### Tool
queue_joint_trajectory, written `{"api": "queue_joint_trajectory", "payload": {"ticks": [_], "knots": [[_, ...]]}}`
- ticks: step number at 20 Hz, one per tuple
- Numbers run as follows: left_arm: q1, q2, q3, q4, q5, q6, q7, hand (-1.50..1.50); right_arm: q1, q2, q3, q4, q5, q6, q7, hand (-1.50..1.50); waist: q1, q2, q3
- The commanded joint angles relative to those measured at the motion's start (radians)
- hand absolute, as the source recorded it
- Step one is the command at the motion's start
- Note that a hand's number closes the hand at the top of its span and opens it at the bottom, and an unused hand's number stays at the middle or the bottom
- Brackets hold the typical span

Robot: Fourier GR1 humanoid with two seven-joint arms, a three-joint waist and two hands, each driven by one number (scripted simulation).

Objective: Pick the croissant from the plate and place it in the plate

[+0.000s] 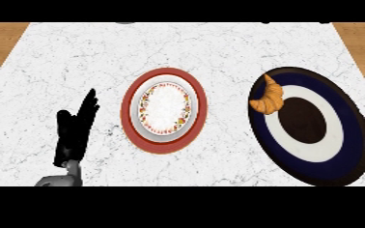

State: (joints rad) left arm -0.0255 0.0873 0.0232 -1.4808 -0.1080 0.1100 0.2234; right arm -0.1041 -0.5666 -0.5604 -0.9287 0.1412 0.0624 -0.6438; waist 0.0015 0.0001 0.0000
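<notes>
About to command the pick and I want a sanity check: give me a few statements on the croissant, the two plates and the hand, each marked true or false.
1. The croissant lies on the dark blue plate, near its upper-left rim. True.
2. The red-rimmed plate holds the croissant. False: nothing lies on it.
3. The left hand is curled round the croissant. False: it is open, fingers up, at the view's left, apart from both plates.
4. The red-rimmed plate sits between the left hand and the dark blue plate. True.
</notes>
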Motion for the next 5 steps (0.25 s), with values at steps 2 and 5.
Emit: {"api": "queue_joint_trajectory", "payload": {"ticks": [2,5], "knots": [[-0.071,-0.018,0.014,0.110,-0.017,0.020,-0.030,0.00,-0.032,-0.036,0.000,0.061,0.000,-0.012,-0.003,-1.50,-0.002,0.001,0.000],[0.027,0.000,-0.002,-0.004,-0.019,-0.003,-0.033,0.00,-0.065,-0.102,-0.020,0.208,0.019,-0.021,-0.087,-1.50,0.003,0.001,0.000]]}}
